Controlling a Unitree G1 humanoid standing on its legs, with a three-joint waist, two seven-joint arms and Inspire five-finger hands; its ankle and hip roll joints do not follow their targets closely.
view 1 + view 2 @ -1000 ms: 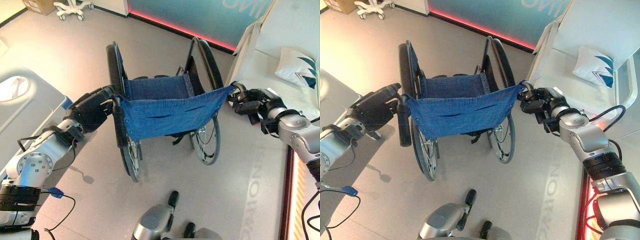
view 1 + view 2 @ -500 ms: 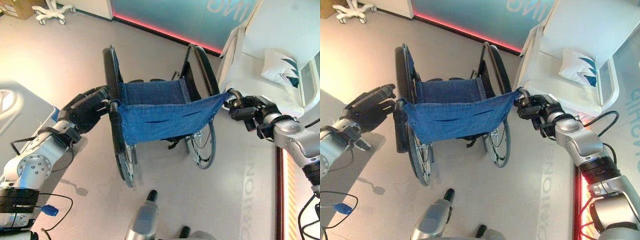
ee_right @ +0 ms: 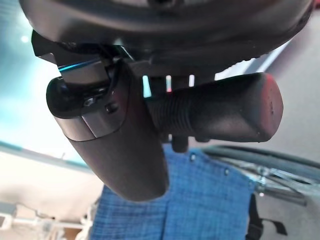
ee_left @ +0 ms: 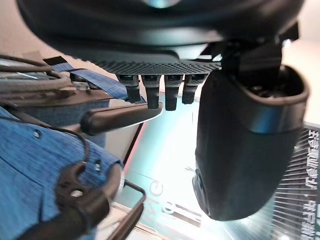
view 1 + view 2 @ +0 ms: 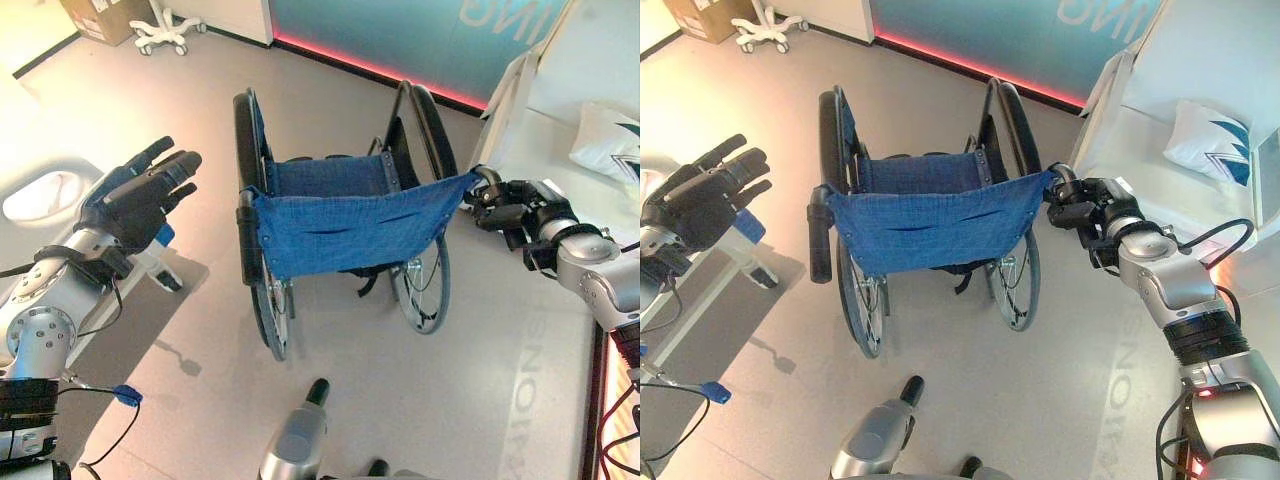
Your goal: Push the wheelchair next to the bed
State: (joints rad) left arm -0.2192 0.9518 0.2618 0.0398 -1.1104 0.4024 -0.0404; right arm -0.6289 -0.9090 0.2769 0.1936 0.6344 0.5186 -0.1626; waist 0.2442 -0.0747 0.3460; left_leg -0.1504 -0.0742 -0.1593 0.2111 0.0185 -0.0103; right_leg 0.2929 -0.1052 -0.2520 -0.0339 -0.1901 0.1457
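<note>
The left robot hand (image 5: 135,197) hangs in the air with fingers spread straight, well apart from the left push handle (image 5: 246,240). The wheelchair (image 5: 345,225) stands on the floor (image 5: 480,390), just beside the bed (image 5: 545,140). The right robot hand (image 5: 505,205) is curled round the right push handle (image 3: 220,112).

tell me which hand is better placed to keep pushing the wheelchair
Right. The right hand is curled round its push handle; the left hand is open, clear of the wheelchair.

bed (image 5: 600,60): cut off at frame edge | pillow (image 5: 612,140): partly cropped (right side) | wheelchair (image 5: 340,225) footrests: hidden
</note>
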